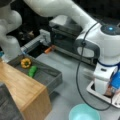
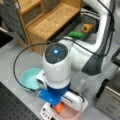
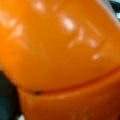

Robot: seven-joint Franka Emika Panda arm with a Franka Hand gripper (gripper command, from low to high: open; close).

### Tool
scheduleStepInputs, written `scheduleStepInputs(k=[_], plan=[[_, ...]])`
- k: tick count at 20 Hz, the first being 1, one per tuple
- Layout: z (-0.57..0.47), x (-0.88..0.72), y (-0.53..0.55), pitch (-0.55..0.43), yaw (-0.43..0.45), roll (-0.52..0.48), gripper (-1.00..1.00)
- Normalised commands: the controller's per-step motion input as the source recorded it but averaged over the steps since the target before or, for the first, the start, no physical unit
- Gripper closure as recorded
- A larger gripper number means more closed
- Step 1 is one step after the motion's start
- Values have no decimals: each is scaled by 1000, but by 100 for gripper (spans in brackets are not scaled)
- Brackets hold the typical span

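My gripper [image 1: 109, 92] reaches down into a white rack [image 1: 90, 90] at a front view's right, and its fingertips are hidden there. In a front view the gripper [image 2: 62, 106] sits right over a small orange object [image 2: 59, 108], which it holds over a pink dish [image 2: 73, 114] on the white rack [image 2: 45, 112]. The orange object [image 3: 60, 50] is glossy and rounded and fills the whole wrist view, very close to the camera. No finger shows in the wrist view.
A teal bowl [image 1: 83, 113] [image 2: 28, 78] stands beside the rack. A grey tray [image 1: 51, 75] holds a yellow pepper [image 1: 25, 63] [image 2: 86, 27] and a green vegetable [image 1: 32, 71] [image 2: 75, 35]. A wooden shelf [image 1: 22, 87] [image 2: 50, 20] adjoins it. A toaster oven [image 1: 65, 35] stands behind.
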Motion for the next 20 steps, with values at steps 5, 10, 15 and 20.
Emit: scheduleStepInputs(k=[5,10,15,20], plan=[[238,45,-119,168,382,-138,100],[223,39,-120,139,482,-139,100],[205,-39,-201,139,543,-138,100],[216,-58,-189,183,606,-121,100]])
